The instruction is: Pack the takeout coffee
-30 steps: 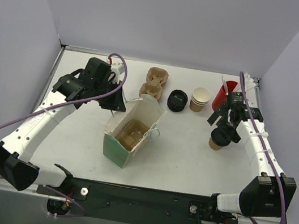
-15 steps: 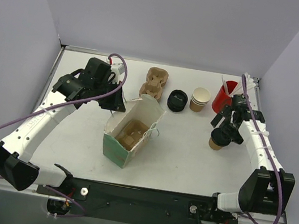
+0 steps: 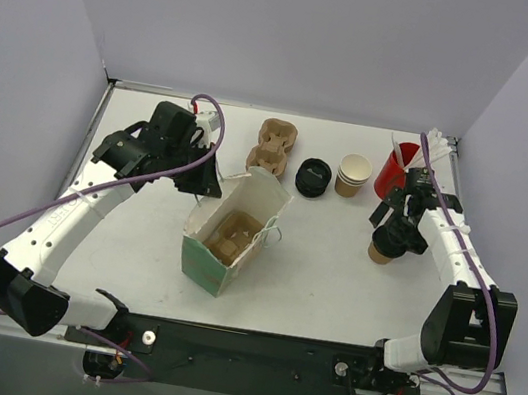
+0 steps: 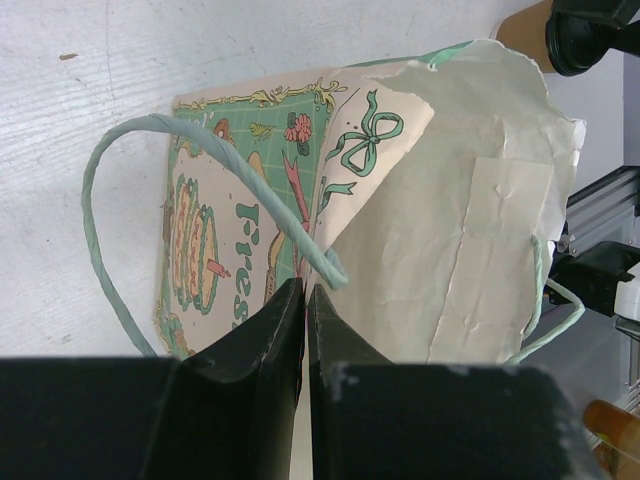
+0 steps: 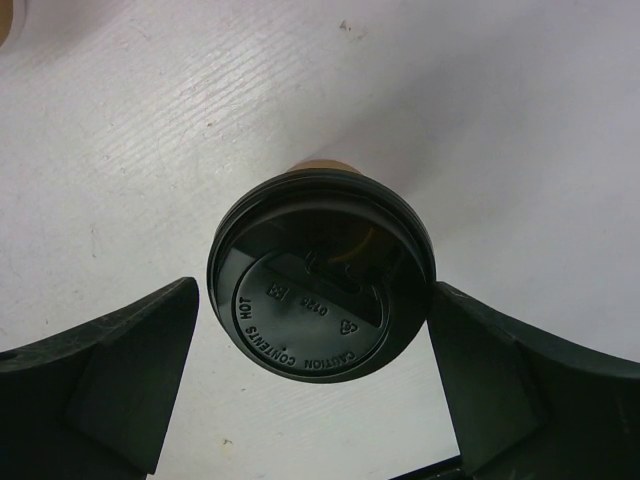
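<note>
Pickup of the takeout coffee (image 3: 385, 246) is the step I judge to be going on, with packing not yet done. Nearest the arm bases, the green printed paper bag (image 3: 217, 256) is standing open-mouthed at mid-tabletop, and a pulp cup carrier (image 3: 235, 233) is sitting inside it. At about 3 o'clock from the bag, well apart from it, the coffee is standing upright on the tabletop (image 3: 321, 278). The right tool (image 3: 392, 234) is hovering over it with its jaws spread wide. In the right wrist view the black lid (image 5: 320, 275) is lying between the two fingers (image 5: 110, 380), and neither seems to be touching it.

At the bag's 11 o'clock corner, the left tool (image 3: 207, 186) is pinching the rim with its jaws pressed nearly together on the paper. That is propping the mouth open, and the twisted green handle (image 4: 130, 170) is looping out beside it.

Farther back, from 12 to 2 o'clock, a spare pulp carrier (image 3: 275, 146), a stack of black lids (image 3: 313, 177), a stack of tan cups (image 3: 353, 175) and a red cup (image 3: 395, 169) are standing in a row.

The next move is calling for the right tool to close squarely on the cup. It should then lift straight up and carry the cup toward 9 o'clock, into a carrier pocket. The left tool needs to be steadying the bag meanwhile.
</note>
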Robot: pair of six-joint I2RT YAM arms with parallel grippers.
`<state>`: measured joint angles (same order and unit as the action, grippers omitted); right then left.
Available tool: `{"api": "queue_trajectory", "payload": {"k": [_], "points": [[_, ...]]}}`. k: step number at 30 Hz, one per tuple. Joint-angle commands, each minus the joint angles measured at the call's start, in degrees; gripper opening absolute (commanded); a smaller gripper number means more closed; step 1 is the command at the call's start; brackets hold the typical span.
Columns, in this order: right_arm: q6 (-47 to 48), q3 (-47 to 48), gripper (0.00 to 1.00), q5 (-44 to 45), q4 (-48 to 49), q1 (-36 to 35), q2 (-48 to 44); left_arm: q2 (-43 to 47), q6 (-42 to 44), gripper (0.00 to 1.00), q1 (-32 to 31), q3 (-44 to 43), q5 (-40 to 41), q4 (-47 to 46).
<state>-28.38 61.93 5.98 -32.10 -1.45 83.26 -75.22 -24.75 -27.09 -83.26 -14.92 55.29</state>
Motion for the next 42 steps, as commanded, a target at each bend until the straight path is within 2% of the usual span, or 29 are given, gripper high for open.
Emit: {"api": "queue_trajectory", "payload": {"k": [1,15,24,30,42], "points": [[0.61,-0.50,0.89,1.23,-0.69,0.57,0.58,0.07,0.76,0.17,-0.33,-2.25,0.15,0.52],[0.26,-1.02,0.79,1.05,-0.86,0.66,0.76,-0.63,0.85,0.17,-0.33,-2.69,-0.11,0.44],[0.78,-0.06,0.77,1.32,-3.05,0.66,2.07,-0.45,0.67,0.17,-0.33,-2.43,-0.02,0.35],[0.96,0.03,0.80,1.58,-3.32,0.57,2.43,-0.54,0.76,0.17,-0.33,-2.69,-0.11,0.43],[0.17,0.90,0.71,0.70,-4.20,0.57,1.90,-0.63,0.76,0.17,-0.33,-2.96,0.07,0.44]]}}
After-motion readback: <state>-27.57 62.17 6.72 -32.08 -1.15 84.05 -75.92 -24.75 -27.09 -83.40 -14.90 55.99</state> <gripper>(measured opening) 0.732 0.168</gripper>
